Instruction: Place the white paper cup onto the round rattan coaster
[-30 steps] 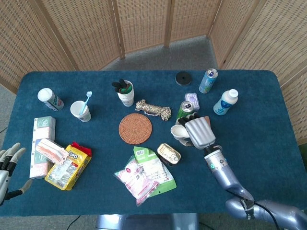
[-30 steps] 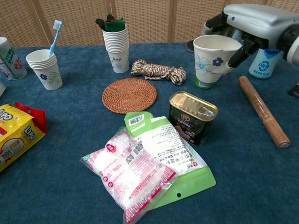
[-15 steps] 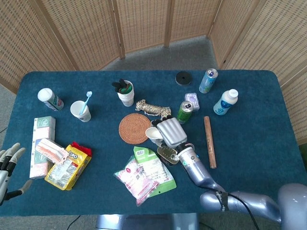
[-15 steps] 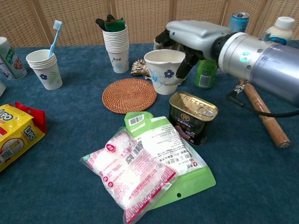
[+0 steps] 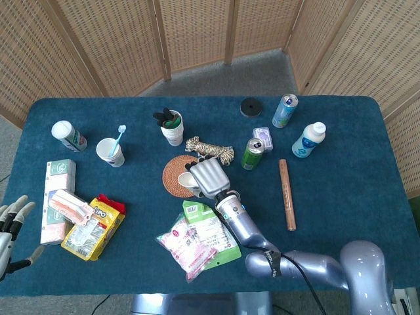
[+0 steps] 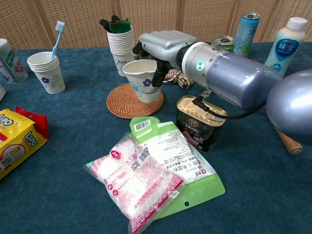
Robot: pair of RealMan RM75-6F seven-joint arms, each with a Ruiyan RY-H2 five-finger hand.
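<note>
One right hand (image 6: pixel 158 46) is gripping the white paper cup (image 6: pixel 141 80) over the round rattan coaster (image 6: pixel 125 101). Only the head view is showing the left hand (image 5: pixel 12 220), fingers spread, holding nothing.

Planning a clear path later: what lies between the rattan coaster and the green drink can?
In the head view, a coiled bundle of rope lies between the rattan coaster and the green can, just behind the right hand.

The white paper cup (image 6: pixel 143 86) is held by the right hand (image 6: pixel 163 45) over the near right part of the round rattan coaster (image 6: pixel 127 101). A rope bundle (image 6: pixel 176 78) lies just behind the hand, a tin can (image 6: pixel 200 122) before it, and a cup stack (image 6: pixel 121 52) behind to its left.
</note>
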